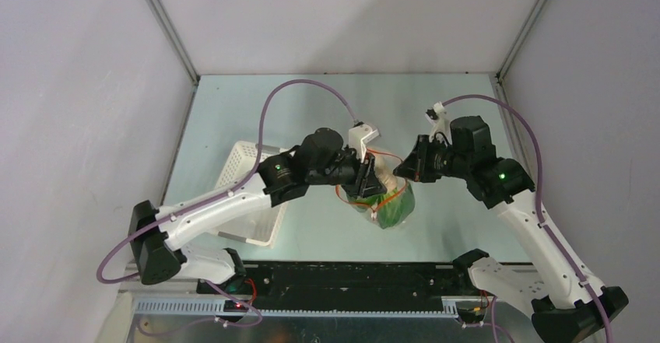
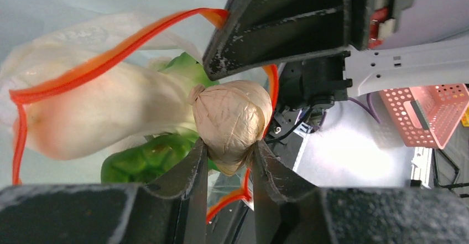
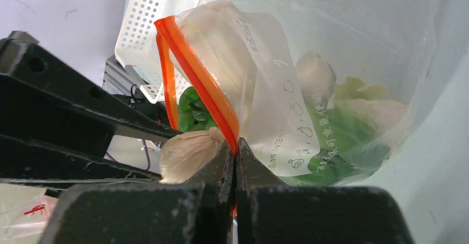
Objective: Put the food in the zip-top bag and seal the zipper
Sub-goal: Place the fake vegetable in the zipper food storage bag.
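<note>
Right wrist: white, barely legible print point(image 3: 287, 128) on zip-top bag point(image 3: 381, 45)

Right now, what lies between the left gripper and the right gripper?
A pale mushroom, held by the left gripper, and the orange zipper, pinched by the right gripper. The left wrist view shows it best.

You see a clear zip-top bag point(image 3: 354, 39) with white print and a red-orange zipper point(image 3: 199, 78). Inside, your bok choy point(image 2: 110, 111) shows green leaves and white stalks. The mushroom point(image 2: 232, 117) is beige-white, the perforated basket point(image 1: 247, 173) white, the bench point(image 1: 327, 102) pale mint.
</note>
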Motion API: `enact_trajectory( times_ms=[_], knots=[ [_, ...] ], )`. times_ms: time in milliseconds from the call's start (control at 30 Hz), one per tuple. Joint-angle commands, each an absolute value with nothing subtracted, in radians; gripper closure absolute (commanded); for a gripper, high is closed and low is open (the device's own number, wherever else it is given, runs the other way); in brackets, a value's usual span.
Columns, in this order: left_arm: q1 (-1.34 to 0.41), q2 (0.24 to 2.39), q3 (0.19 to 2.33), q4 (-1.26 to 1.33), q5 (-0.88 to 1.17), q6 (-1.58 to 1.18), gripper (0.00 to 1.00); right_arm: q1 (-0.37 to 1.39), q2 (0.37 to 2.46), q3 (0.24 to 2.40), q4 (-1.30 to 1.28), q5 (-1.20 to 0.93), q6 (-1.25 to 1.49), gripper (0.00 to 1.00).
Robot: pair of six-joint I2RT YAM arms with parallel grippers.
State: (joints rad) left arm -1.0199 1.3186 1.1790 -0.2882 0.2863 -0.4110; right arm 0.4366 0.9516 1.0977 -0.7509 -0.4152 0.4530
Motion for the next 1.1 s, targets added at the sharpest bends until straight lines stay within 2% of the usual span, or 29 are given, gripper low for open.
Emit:
enact_trajectory(
  times_ms=[0,300,467,600,733,767,867,1067],
  knots=[
    [-1.028,1.364,1.248,-0.358,0.256,-0.401,0.99,0.428,0.92,1.112,-0.706,-0.479,0.482,1.0],
    [-1.027,1.383,1.251,-0.402,0.274,-0.458,0.99,0.415,0.896,1.112,-0.714,-0.482,0.476,1.0],
    [-1.041,1.402,1.263,-0.409,0.377,-0.418,0.82,0.412,0.894,1.112,-0.711,-0.483,0.481,1.0],
    [-1.064,1.419,1.301,-0.466,0.342,-0.391,0.72,0.41,0.892,1.111,-0.711,-0.48,0.484,1.0],
    [-1.066,1.425,1.331,-0.505,0.3,-0.39,0.56,0.408,0.886,1.112,-0.708,-0.479,0.487,1.0],
    [-1.067,1.424,1.333,-0.505,0.305,-0.389,0.49,0.408,0.885,1.112,-0.708,-0.479,0.486,1.0],
    [-1.068,1.407,1.334,-0.5,0.315,-0.39,0.38,0.407,0.885,1.111,-0.71,-0.478,0.488,1.0],
    [-1.069,1.367,1.335,-0.498,0.32,-0.386,0.23,0.402,0.884,1.111,-0.711,-0.474,0.486,1.0]
  ],
)
